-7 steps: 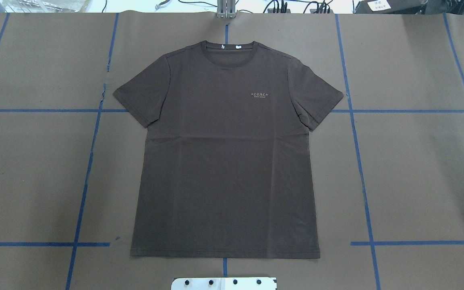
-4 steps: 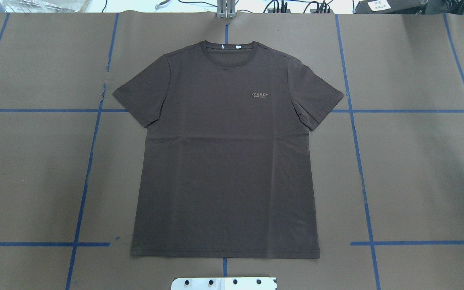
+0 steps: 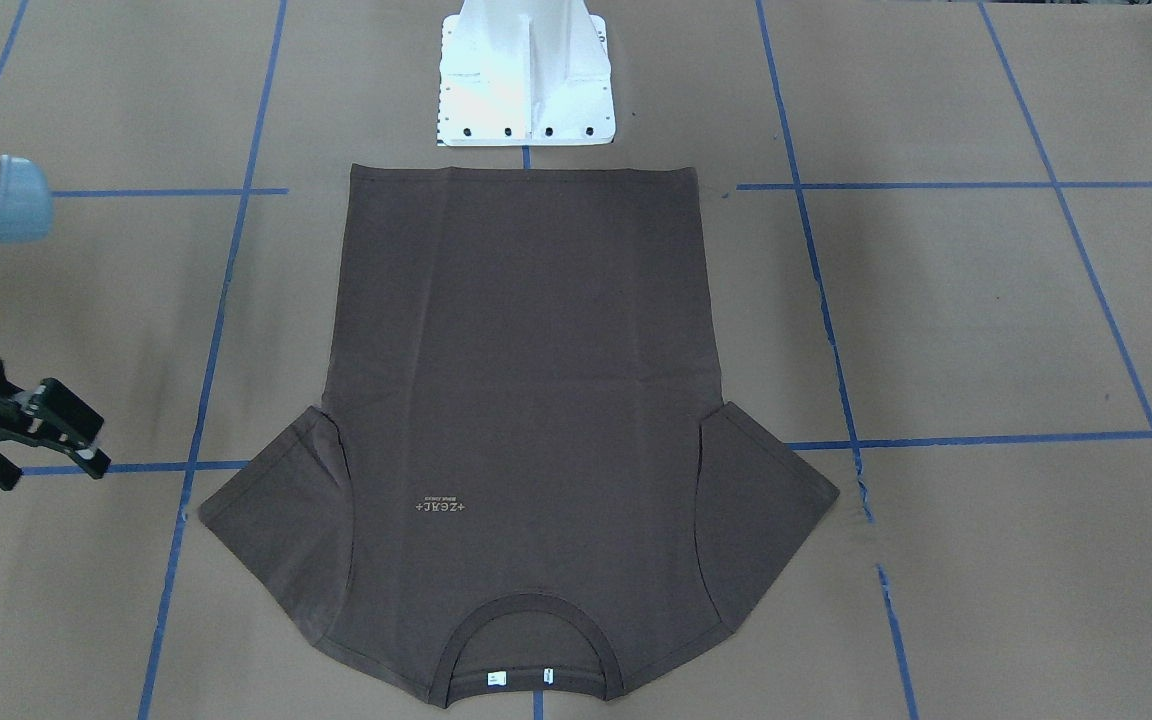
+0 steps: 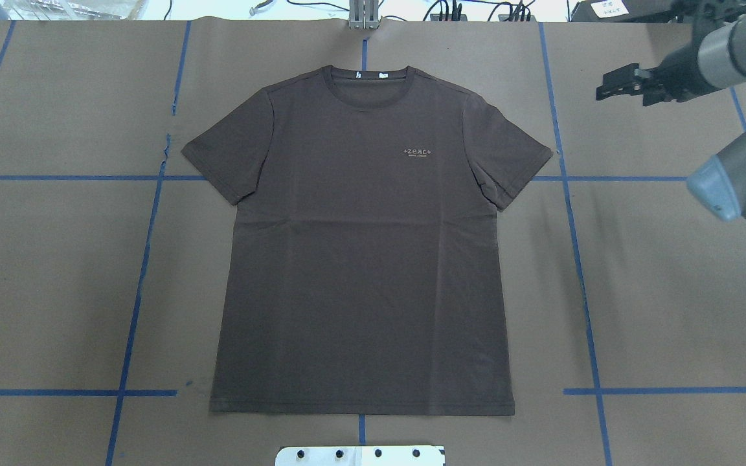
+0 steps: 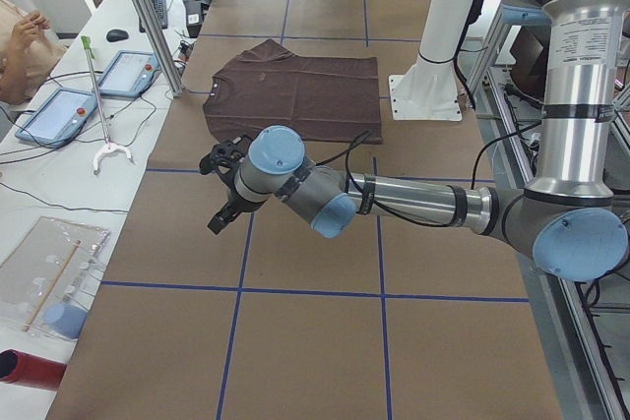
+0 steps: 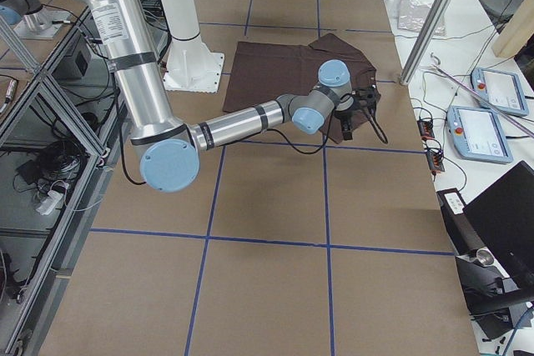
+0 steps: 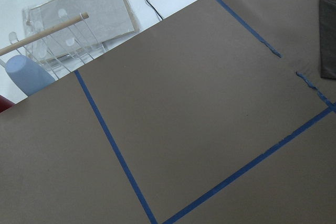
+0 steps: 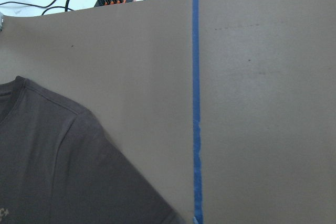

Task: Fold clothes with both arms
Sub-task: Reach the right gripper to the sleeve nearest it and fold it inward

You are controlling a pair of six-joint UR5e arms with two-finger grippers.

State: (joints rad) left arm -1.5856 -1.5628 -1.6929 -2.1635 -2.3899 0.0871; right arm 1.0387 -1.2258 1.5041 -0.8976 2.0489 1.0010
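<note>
The dark brown T-shirt [image 4: 360, 259] lies flat and face up in the middle of the table, collar towards the far edge. It also shows in the front view [image 3: 526, 380]. My right gripper [image 4: 603, 87] hovers open and empty to the right of the shirt's right sleeve, apart from it. In the front view it [image 3: 50, 474] has its fingers spread. The right wrist view shows that shoulder and sleeve [image 8: 52, 166]. My left gripper [image 5: 221, 184] shows only in the left side view, off the shirt's left side over bare paper. It is open.
Brown paper with blue tape lines [image 4: 574, 259] covers the table. The white pedestal base [image 3: 526, 90] stands just past the shirt's hem. Cables [image 4: 451, 10] lie beyond the far edge. Tablets [image 5: 59, 110] and a metal post [image 5: 148, 17] stand on the operators' side.
My right arm has come into the overhead view from the right, with its gripper near the shirt's right sleeve. The shirt has not moved.
</note>
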